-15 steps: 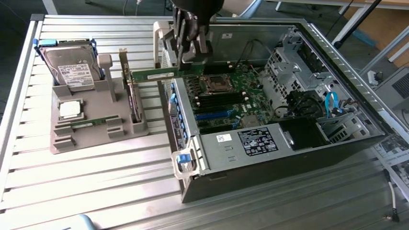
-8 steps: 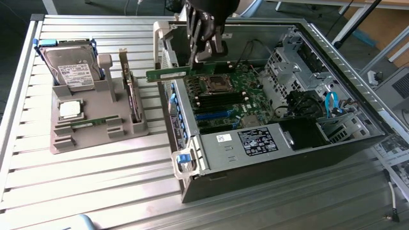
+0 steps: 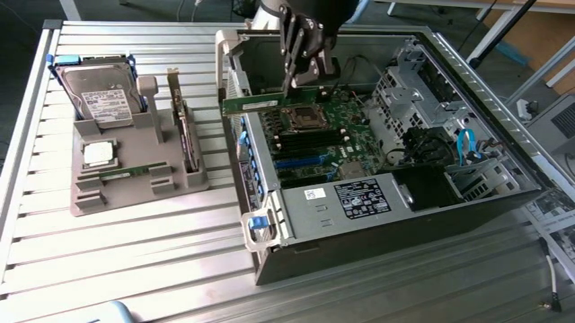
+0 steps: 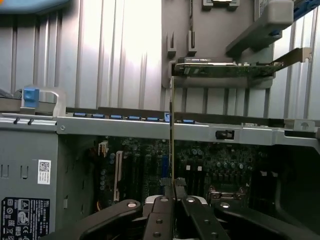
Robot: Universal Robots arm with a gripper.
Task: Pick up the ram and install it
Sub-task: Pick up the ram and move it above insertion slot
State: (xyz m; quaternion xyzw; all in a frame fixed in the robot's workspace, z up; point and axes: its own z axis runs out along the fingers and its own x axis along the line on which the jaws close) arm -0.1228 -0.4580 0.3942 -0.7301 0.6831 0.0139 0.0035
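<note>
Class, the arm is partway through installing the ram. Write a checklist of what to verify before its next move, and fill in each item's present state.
1. Ram gripped: ok, the fingers are shut on its middle.
2. Ram over the open case: ok.
3. Ram seated in a motherboard slot: not ok, it hangs clear above the board.
4. Ram lined up with a slot: cannot tell.
5. Space beneath the ram free of cables: ok, the blue cable lies toward the exterior view's right.
</note>
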